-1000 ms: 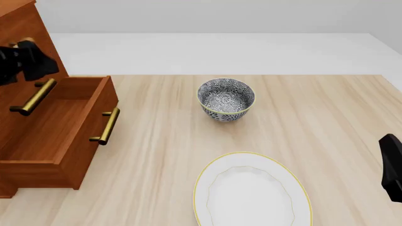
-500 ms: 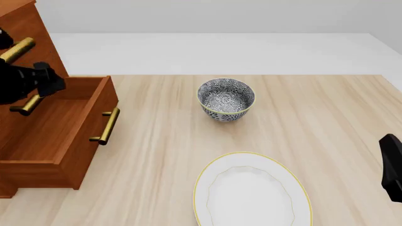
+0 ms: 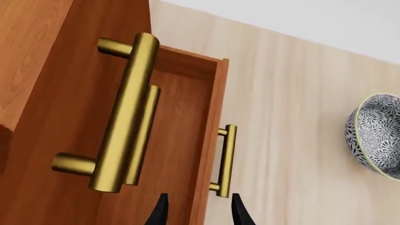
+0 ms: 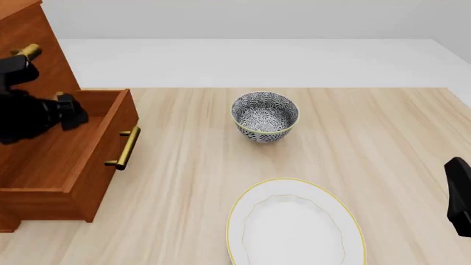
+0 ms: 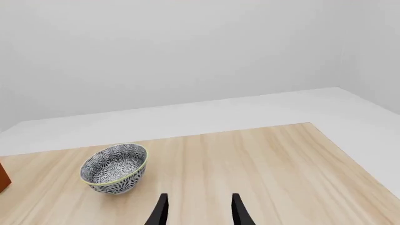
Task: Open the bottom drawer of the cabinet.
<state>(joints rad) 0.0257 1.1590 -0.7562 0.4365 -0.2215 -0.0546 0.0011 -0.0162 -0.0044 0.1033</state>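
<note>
The cabinet [image 4: 30,33] stands at the table's left edge. Its bottom drawer [image 4: 81,165] is pulled out toward the bowl, and its brass bar handle [image 4: 125,148] is free. My left gripper [image 4: 70,113] hangs over the open drawer, open and empty, touching nothing. In the left wrist view the gripper [image 3: 198,213] looks past the two upper drawers' handles [image 3: 125,112] down at the bottom drawer's handle [image 3: 225,159]. My right gripper [image 5: 198,213] is open and empty, and its arm [image 4: 458,196] sits at the right edge.
A patterned blue-white bowl [image 4: 265,116] stands mid-table; it also shows in the right wrist view [image 5: 114,168] and the left wrist view [image 3: 375,136]. A white plate with a yellow rim [image 4: 294,232] lies near the front edge.
My left gripper has come down from the top handle's height and moved right, over the open bottom drawer. The drawer and the right arm have not moved.
</note>
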